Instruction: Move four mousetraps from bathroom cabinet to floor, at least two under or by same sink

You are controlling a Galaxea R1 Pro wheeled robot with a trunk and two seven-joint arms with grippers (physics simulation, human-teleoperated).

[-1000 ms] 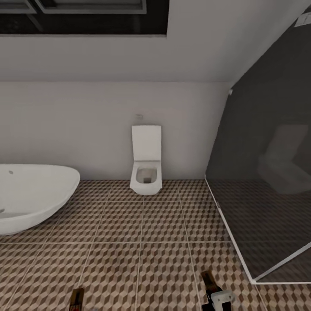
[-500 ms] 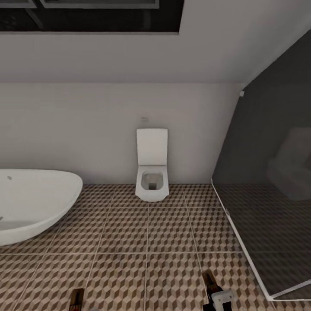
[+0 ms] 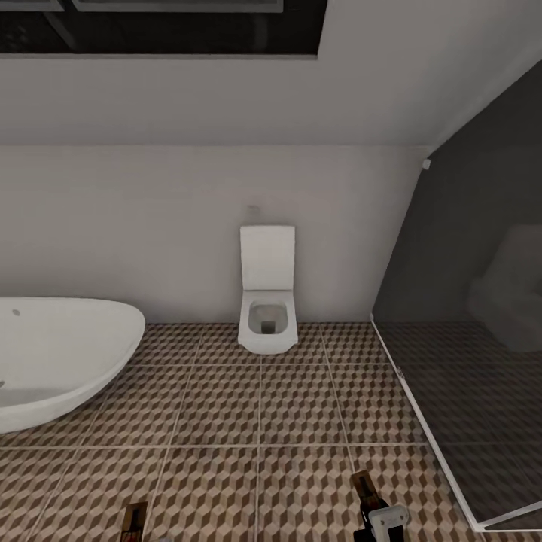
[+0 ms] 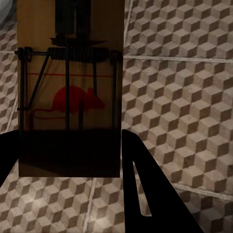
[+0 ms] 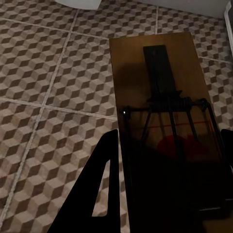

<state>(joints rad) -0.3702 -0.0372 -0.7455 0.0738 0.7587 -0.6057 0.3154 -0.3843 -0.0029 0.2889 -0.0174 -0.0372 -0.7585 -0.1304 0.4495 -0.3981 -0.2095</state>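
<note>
Each gripper holds one mousetrap above the bathroom floor [image 3: 226, 406]. In the left wrist view, a tan mousetrap [image 4: 68, 97] with a red mouse print and a dark wire spring sits between the dark fingers of my left gripper [image 4: 68, 167], which is shut on it. My right gripper [image 5: 167, 194] is likewise shut on a second mousetrap [image 5: 160, 97]. In the head view both mousetraps poke up at the bottom edge, one at the left [image 3: 134, 519] and one at the right [image 3: 364, 485]. The cabinet and the sink are out of view.
An oval white bathtub [image 3: 53, 354] stands at the left. A white wall-hung toilet [image 3: 266, 316] is straight ahead against the far wall. A dark glass shower screen [image 3: 467, 316] with a white floor rail runs along the right.
The whole head picture has slid right and down a little, so the camera has moved. Both grippers keep their mousetraps in the same hold.
</note>
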